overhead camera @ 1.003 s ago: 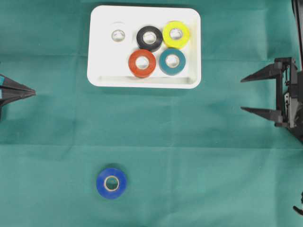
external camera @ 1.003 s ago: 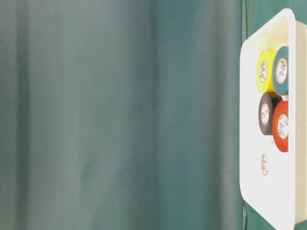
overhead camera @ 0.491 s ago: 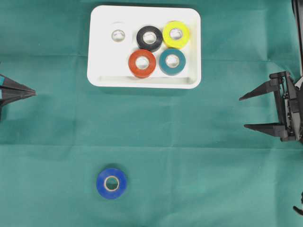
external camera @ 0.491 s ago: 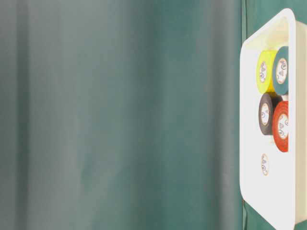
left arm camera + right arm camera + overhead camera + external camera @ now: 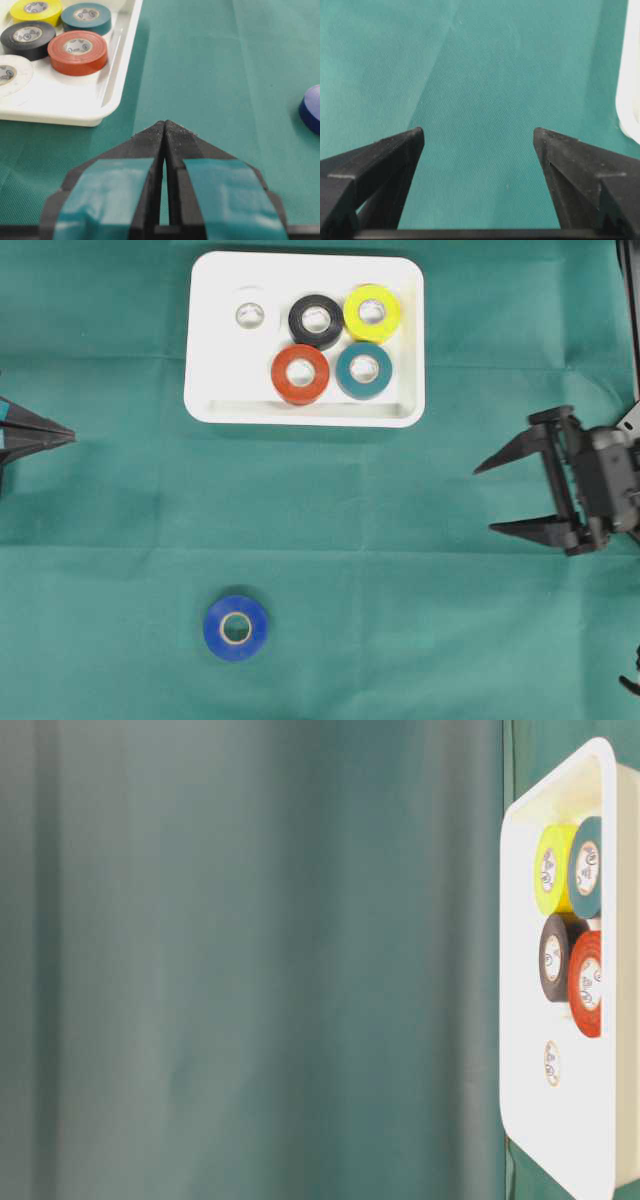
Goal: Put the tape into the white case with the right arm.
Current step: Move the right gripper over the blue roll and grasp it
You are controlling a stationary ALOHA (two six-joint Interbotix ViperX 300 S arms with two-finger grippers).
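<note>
While the blue tape [image 5: 236, 627] lies alone on the green cloth [image 5: 400, 570] at lower left, steer straight for it, spread fingers straddling the roll | right gripper [image 5: 495, 498] at right edge, jaws wide, empty, tape well apart | left gripper [image 5: 165, 131] closed, idle | white case [image 5: 215, 405] up top

Bright even light, soft shadows; table-level view's foreground blurred, wrist views' close parts soft.
</note>
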